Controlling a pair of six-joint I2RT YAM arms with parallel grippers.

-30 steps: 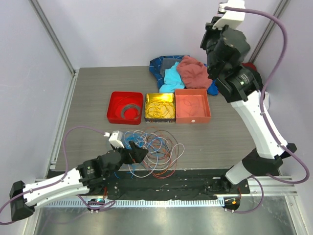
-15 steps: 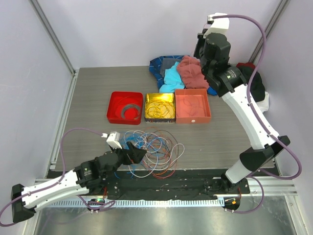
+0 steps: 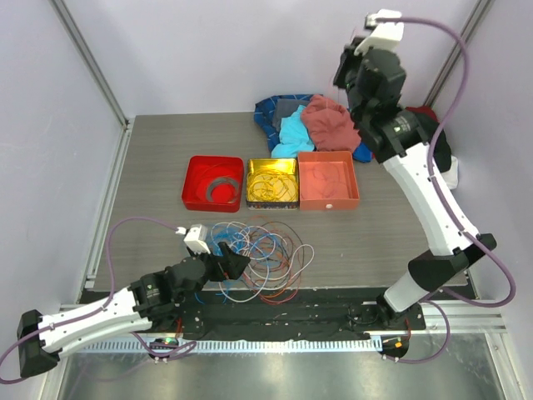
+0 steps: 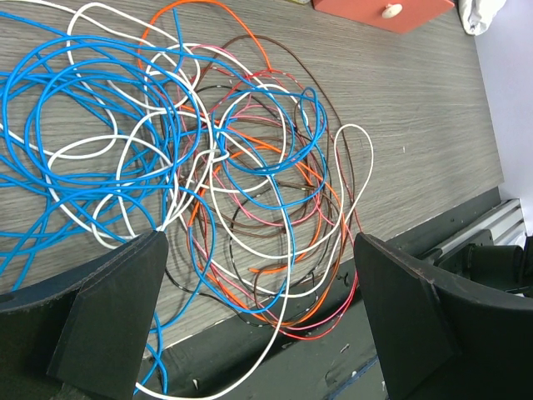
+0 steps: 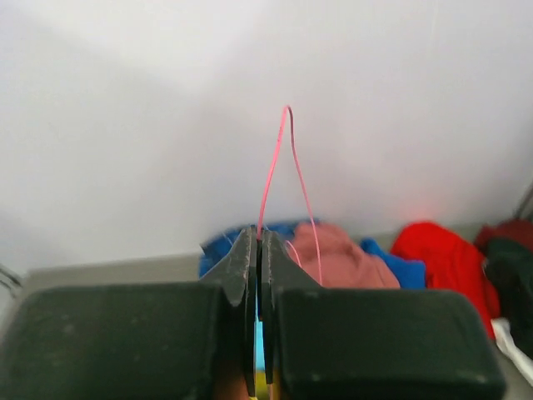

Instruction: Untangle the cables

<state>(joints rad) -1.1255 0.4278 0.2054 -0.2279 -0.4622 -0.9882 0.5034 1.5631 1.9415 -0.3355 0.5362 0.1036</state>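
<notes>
Low on the left, the left gripper (image 4: 260, 242) hovers right over the cables (image 3: 262, 254), fingers (image 4: 117, 317) spread wide with nothing between them. Under it the tangle sprawls across the desk (image 3: 166, 150) at its near edge: blue, white, orange, pink, red and brown loops overlapping, blue thickest on the left, and the nearest loops spilling onto the black mounting rail (image 3: 283, 312). Behind the tangle stand 3 square trays in a row: the red tray (image 3: 193, 185) with a grey coil in it, the gold tray (image 3: 272, 160) with thin wires inside, and the salmon tray (image 3: 327, 158). Up high on the right, the right arm is lifted well clear of the desk, facing the back wall. Its right gripper (image 5: 256, 237) has its 2 fingers pressed together, pinching a pink wire (image 5: 274, 165) that arcs up in a narrow loop above the tips. Past that loop sits the heap of clothes (image 3: 316, 121), blue, turquoise and dusty red, at the far edge of the desk.
</notes>
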